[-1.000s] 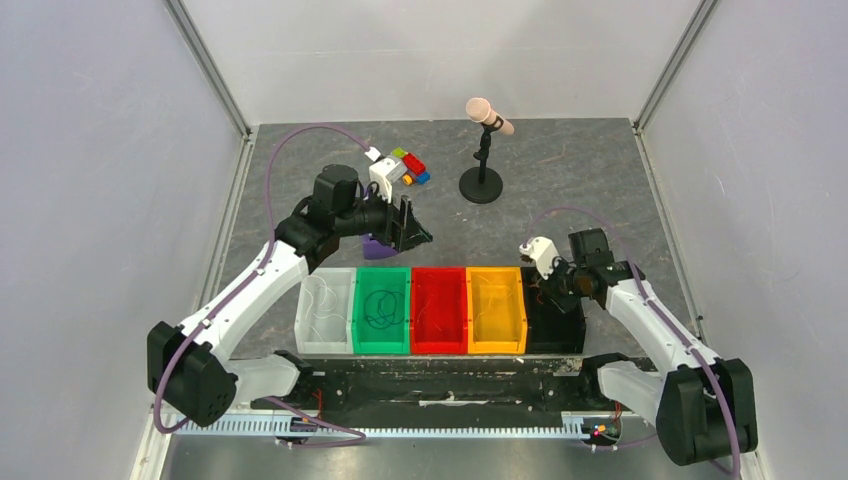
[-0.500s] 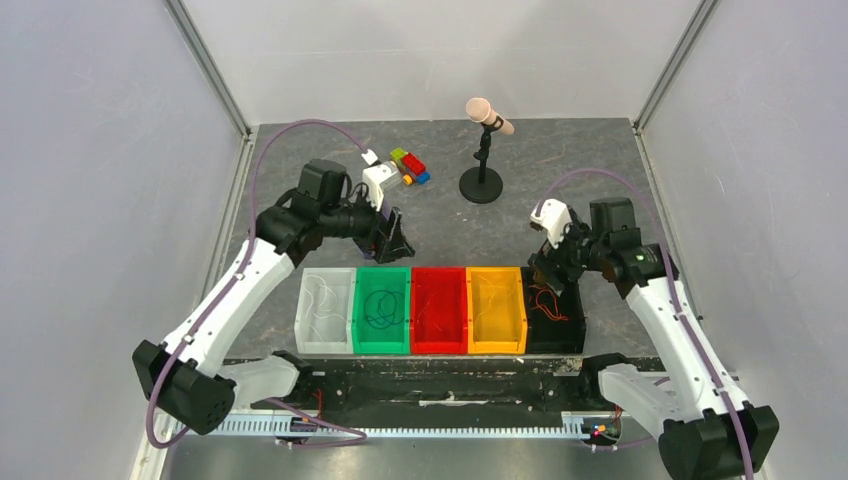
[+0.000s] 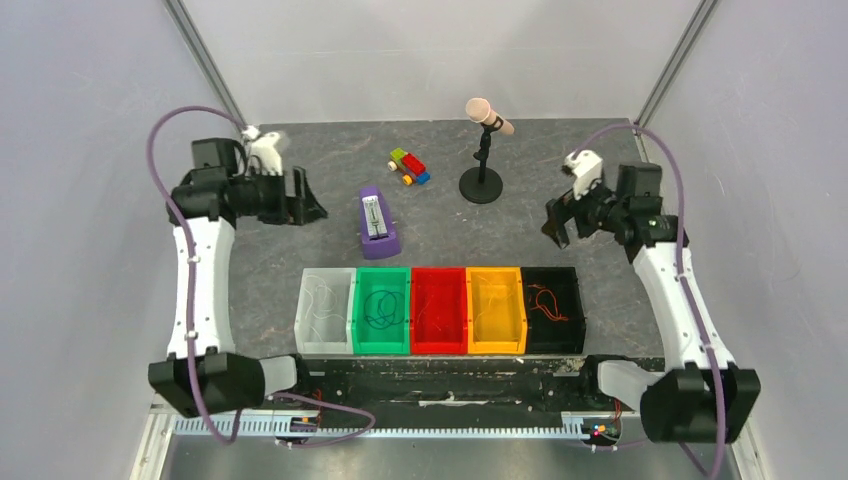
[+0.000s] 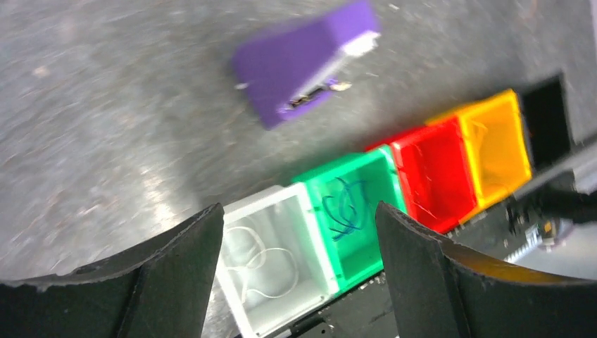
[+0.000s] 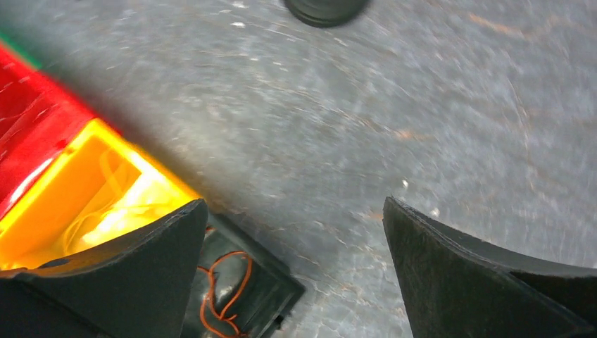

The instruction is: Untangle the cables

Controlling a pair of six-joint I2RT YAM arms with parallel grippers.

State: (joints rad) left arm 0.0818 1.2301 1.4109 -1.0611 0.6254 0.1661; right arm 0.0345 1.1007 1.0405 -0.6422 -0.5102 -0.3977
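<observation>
The right gripper [image 5: 294,204] is seen with its dark jaws spread wide and nothing between them, above a grey speckled tabletop [image 5: 366,120]. A thin orange cable [image 5: 227,285] is coiled in a black plastic bin [image 5: 285,287], next to a translucent yellow plastic bin [image 5: 144,160] and, beyond that, a red plastic bin [image 5: 28,120].

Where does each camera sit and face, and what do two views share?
Top external: above, behind the robot, facing down at the table; both arms show.
Left wrist: left arm, facing down past the left gripper at the purple box.
Right wrist: right arm, past the right gripper at the yellow bin.
Wrist views share the yellow bin.
</observation>
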